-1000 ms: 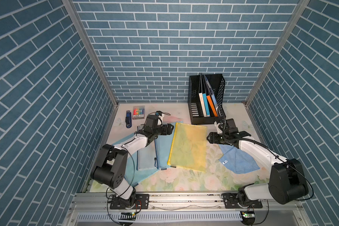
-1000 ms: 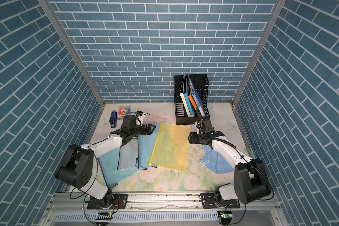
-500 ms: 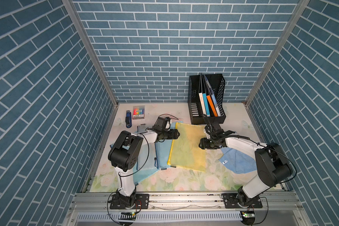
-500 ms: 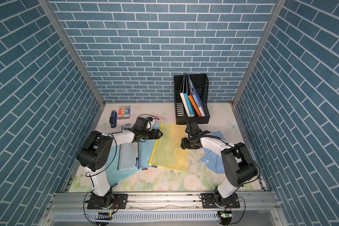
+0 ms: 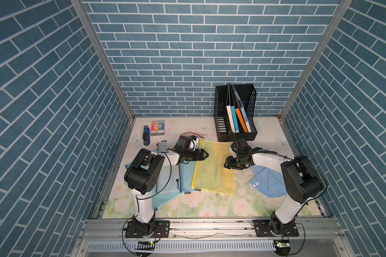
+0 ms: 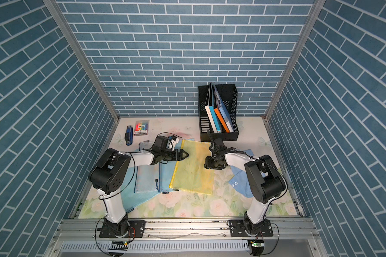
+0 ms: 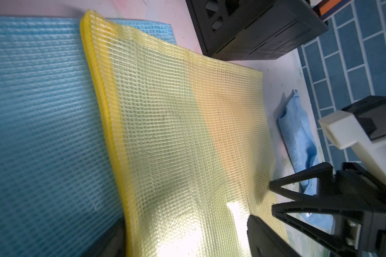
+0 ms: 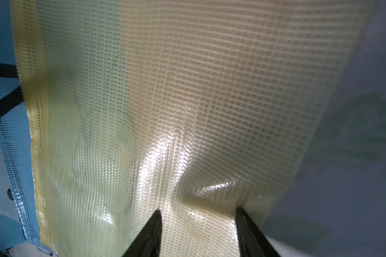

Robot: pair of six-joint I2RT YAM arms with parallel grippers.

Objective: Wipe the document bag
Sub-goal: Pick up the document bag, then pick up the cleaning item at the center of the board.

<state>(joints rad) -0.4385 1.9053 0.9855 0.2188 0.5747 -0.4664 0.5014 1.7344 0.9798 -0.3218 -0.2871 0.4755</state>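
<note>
Stapler (image 5: 146, 138) and marker pack (image 5: 158, 128) lay at the far left corner of the flowered table (image 5: 210, 205), well apart from the work, as two robot arms met over a yellow document bag (image 5: 213, 173) lying flat at the middle of the table. To its left, blue mesh bags (image 5: 186, 178) lay fanned out, with the yellow one overlapping the nearest of them along its thick left edge.

The left gripper (image 5: 205, 154) reached in low from that side, its jaws wide apart and holding nothing. In the left wrist view, that thick edge ran between the two fingers, though whether they touched it could not be told.

At the opposite long edge, the right gripper (image 5: 226, 164) pointed down at the bag. Seen from the right wrist, its jaws stood apart with both fingertips (image 8: 152, 229) pressed onto the mesh. A shiny fold of the material stood puckered in the gap between them.

Behind the bag, a black file rack (image 5: 253, 100) holding upright folders stood against the back wall. A blue cloth (image 5: 269, 183) lay on the table just right of the bag, partly hidden by the right arm and touched by neither gripper.
</note>
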